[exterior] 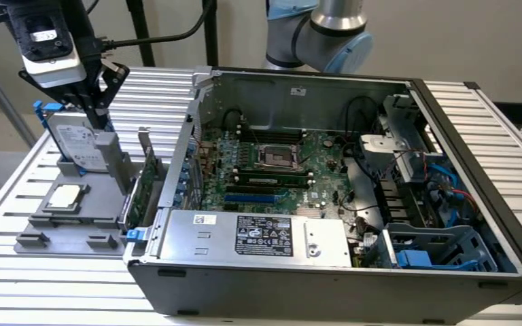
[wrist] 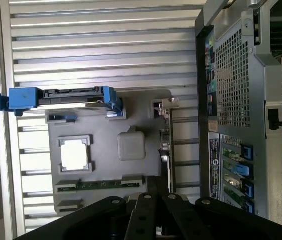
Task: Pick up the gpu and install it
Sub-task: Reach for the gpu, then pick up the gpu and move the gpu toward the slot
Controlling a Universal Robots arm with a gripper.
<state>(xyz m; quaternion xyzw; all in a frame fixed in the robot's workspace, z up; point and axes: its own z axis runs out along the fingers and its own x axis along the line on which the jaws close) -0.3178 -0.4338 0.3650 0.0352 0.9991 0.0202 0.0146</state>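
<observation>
The gpu [exterior: 145, 182] stands on its long edge in a slot of the grey holder [exterior: 57, 227], between the holder and the open computer case [exterior: 334, 292]. Seen edge-on in the wrist view, the gpu [wrist: 164, 145] is a thin strip with its silver bracket [wrist: 168, 103] at one end. My gripper [exterior: 100, 117] hangs above the holder, over the hard drive and to the exterior view's left of the gpu. Its fingers [wrist: 153, 186] are drawn together and hold nothing. The motherboard [exterior: 279, 170] lies exposed inside the case.
A silver hard drive with blue rails [exterior: 78, 139] stands in the holder, and a square CPU chip [exterior: 65, 196] lies beside it. The case's rear wall [wrist: 230, 100] rises close to the gpu. Ribbed metal tabletop [exterior: 52, 299] surrounds everything.
</observation>
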